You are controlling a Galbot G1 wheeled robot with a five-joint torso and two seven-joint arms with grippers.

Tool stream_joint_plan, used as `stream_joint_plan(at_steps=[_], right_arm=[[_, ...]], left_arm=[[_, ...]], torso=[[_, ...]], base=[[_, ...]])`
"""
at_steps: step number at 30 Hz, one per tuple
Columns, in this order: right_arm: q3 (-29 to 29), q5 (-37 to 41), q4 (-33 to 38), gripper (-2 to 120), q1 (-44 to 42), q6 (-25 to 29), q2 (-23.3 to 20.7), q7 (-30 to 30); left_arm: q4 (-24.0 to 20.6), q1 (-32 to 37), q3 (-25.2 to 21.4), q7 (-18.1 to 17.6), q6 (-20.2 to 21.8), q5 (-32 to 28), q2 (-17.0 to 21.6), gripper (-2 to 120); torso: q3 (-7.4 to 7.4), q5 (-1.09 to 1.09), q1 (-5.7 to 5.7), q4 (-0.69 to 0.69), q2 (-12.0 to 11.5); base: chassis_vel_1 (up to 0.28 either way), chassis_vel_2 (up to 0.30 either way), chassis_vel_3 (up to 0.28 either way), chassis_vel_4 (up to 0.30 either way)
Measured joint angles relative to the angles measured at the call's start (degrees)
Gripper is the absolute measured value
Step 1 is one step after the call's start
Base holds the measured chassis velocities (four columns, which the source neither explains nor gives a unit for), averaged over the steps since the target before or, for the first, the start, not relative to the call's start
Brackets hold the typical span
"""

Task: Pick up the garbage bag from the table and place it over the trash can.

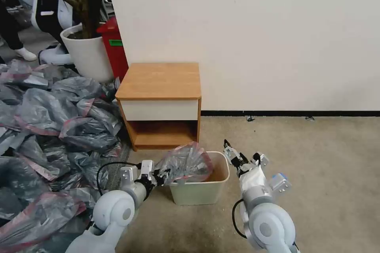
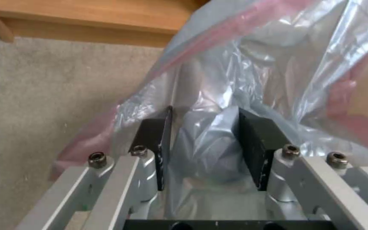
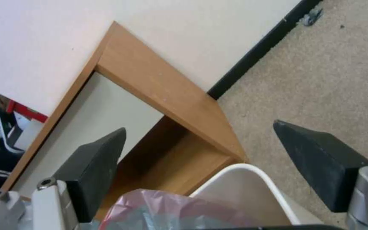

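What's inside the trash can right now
The garbage bag billows over the left side of the trash can, between the part-open fingers of the left end effector. The right inner wall shows bare; the bottom is hidden by the bag and rim.

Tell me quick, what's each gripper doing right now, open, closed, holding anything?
Left gripper: part open, with the garbage bag between its fingers and over the trash can.
Right gripper: open, holding nothing, beside the trash can's right rim.
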Motion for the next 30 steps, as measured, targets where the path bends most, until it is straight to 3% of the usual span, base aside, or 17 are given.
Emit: stream_joint_plan(at_steps=[13,30], right_arm=[[0.07,-0.41,-0.43,89,0.01,0.27,0.18,-0.03],[0.41,-0.75,-0.64,88,-0.11,0.46,0.42,-0.07]], left_arm=[[2.16,-3.18,3.97,-8.67,-0.09,-7.74,1.41,27],[3.83,-5.92,7.35,-16.47,-0.22,-12.52,1.51,29]], torso=[[0.0,0.0,0.0,0.0,0.0],[0.0,0.0,0.01,0.0,0.0]], base=[[0.0,0.0,0.0,0.0],[0.0,0.0,0.0,0.0]])
